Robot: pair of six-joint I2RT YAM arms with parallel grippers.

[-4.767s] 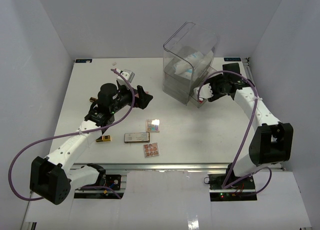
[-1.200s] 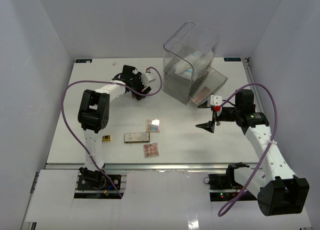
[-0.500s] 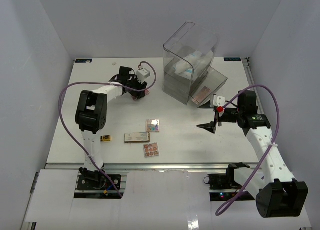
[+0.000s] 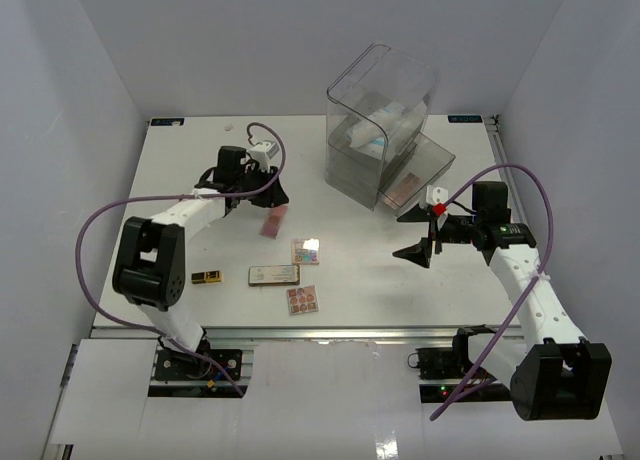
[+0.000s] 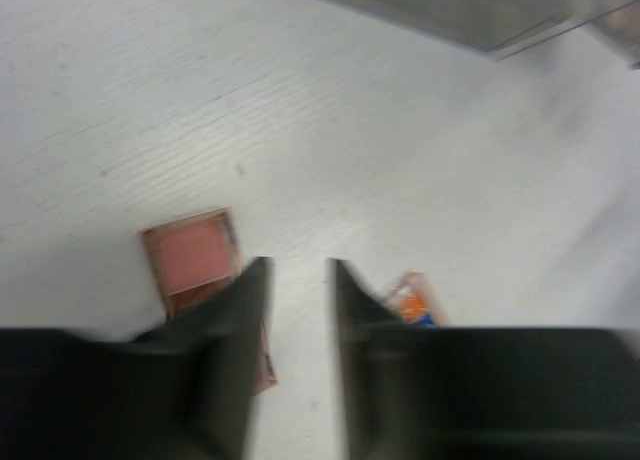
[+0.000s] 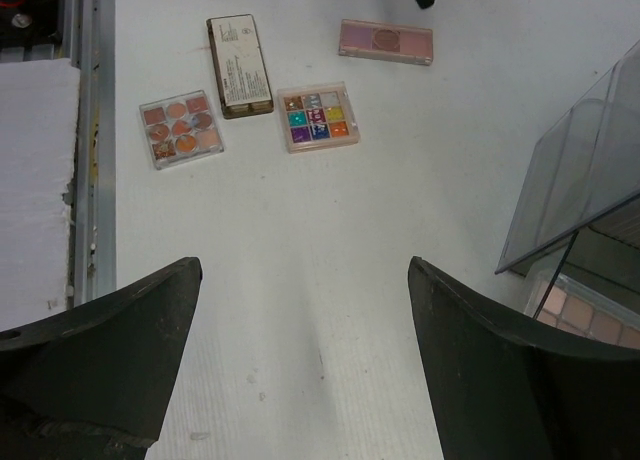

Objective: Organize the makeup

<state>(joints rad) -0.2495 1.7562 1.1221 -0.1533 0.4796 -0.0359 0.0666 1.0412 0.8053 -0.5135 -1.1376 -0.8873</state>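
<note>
The makeup lies mid-table: a pink blush palette [image 4: 272, 224] [image 5: 192, 255] [image 6: 386, 40], a colourful palette [image 4: 305, 251] [image 6: 319, 116], a grey compact [image 4: 274, 274] [image 6: 240, 65], a brown-toned palette [image 4: 303, 299] [image 6: 181, 128] and a black-gold tube [image 4: 207, 277]. My left gripper [image 4: 272, 194] [image 5: 298, 270] hovers just behind the pink palette, partly open with only bare table between its fingers. My right gripper [image 4: 415, 233] [image 6: 303, 270] stands wide open and empty over bare table, right of the items. White-and-blue packets [image 4: 375, 130] sit inside the clear box.
A tall clear drawer box [image 4: 380, 90] stands at the back right. Its lowest drawer [image 4: 425, 165] is pulled out, with a pink-brown palette [image 4: 405, 187] [image 6: 580, 315] in it. White walls close in the table on both sides.
</note>
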